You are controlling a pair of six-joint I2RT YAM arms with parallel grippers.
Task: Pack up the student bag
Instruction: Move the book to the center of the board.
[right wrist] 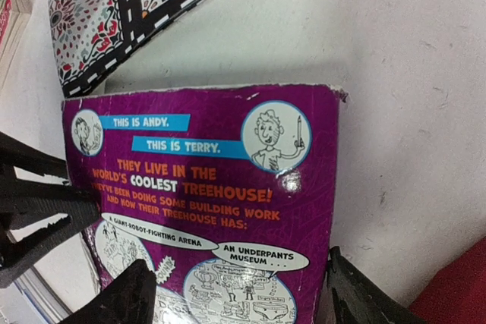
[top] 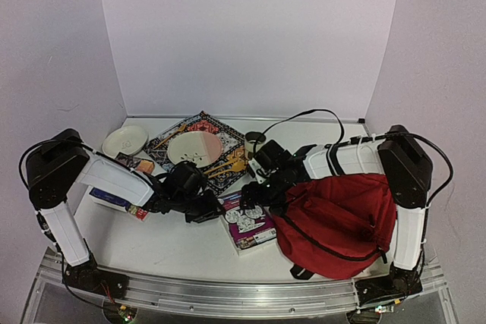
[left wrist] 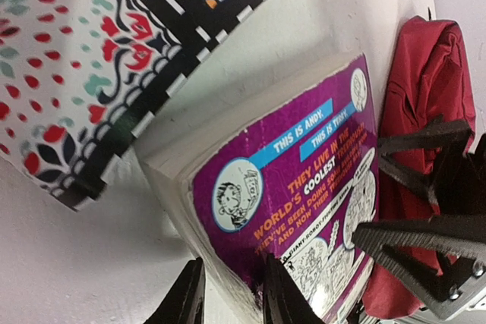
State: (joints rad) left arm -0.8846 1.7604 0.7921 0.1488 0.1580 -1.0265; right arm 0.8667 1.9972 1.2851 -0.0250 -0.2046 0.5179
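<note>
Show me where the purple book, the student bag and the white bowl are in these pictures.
purple book (right wrist: 205, 180), right wrist view, middle of its back cover.
student bag (top: 345, 214), top external view, centre of its red fabric.
white bowl (top: 125, 140), top external view, its bare inside.

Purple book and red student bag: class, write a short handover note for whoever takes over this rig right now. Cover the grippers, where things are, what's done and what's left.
Left gripper: jaws straddle the thick edge of the purple book; whether they grip it cannot be told.
Right gripper: open, one finger on either side of the book's cover.
Book: flat on the table, just left of the student bag, not inside it.
Done: both grippers are at the book.
Left: grip it, lift it, put it in the bag.
</note>
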